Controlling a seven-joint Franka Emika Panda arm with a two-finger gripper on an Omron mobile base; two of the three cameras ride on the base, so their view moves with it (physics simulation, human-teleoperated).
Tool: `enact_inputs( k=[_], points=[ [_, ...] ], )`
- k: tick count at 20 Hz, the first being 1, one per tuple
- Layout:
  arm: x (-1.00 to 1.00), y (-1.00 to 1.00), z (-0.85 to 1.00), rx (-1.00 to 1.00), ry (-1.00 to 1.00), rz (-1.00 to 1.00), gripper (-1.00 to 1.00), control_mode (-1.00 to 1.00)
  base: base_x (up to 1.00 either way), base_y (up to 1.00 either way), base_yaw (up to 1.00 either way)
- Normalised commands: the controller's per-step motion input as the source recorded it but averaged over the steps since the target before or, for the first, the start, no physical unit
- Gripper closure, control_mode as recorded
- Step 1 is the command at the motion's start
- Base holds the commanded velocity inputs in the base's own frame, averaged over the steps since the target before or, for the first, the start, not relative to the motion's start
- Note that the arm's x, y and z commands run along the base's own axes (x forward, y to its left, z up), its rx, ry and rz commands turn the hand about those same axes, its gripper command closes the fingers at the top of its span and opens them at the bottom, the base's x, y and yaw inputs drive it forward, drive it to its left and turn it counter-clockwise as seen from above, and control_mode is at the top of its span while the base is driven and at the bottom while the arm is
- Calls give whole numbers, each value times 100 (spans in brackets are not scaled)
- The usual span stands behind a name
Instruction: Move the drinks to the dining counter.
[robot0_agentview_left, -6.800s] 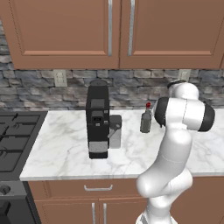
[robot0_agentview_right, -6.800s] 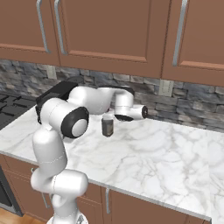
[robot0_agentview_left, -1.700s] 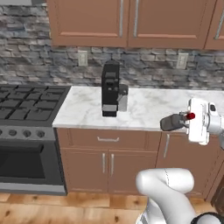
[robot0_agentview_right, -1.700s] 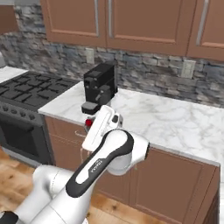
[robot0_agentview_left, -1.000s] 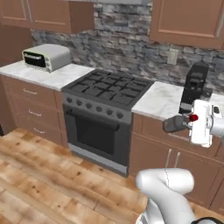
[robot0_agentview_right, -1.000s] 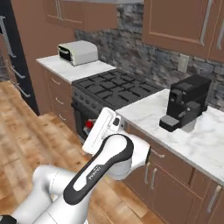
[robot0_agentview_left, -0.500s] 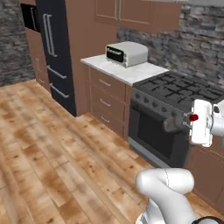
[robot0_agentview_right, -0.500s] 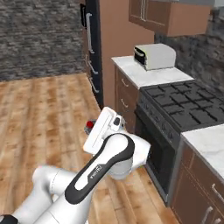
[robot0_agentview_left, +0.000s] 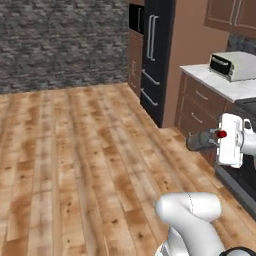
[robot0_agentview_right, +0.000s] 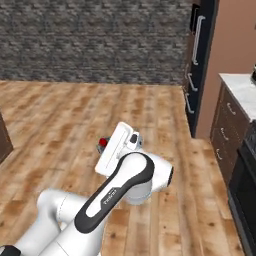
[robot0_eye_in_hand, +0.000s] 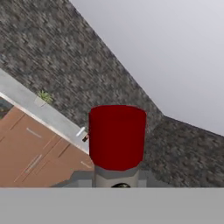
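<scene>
The base is swinging away from the stove toward open wood floor (robot0_agentview_left: 75, 165), the gripper (robot0_agentview_left: 212, 140) clenched on the grey red-capped bottle (robot0_agentview_left: 202, 140) at the right — mid-carry — next needing the dining counter (robot0_eye_in_hand: 39, 111) approached, judging by this.

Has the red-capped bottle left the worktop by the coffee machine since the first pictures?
Yes. The red-capped bottle is off the worktop, carried in the tool over the wooden floor, near the black fridge, away from the coffee machine.

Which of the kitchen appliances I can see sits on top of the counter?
The small white toaster oven, on the pale counter. The tall black fridge stands on the wooden floor.
</scene>
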Motion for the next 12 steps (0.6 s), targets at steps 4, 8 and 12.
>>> enact_inputs(
  k=[4, 8, 12],
  points=[
    [0, 0, 0, 0, 0, 0, 100, 100, 2, 62, 65],
    [0, 0, 0, 0, 0, 0, 100, 100, 2, 60, 65],
    [0, 0, 0, 0, 0, 0, 100, 100, 4, 60, 64]
  ],
)
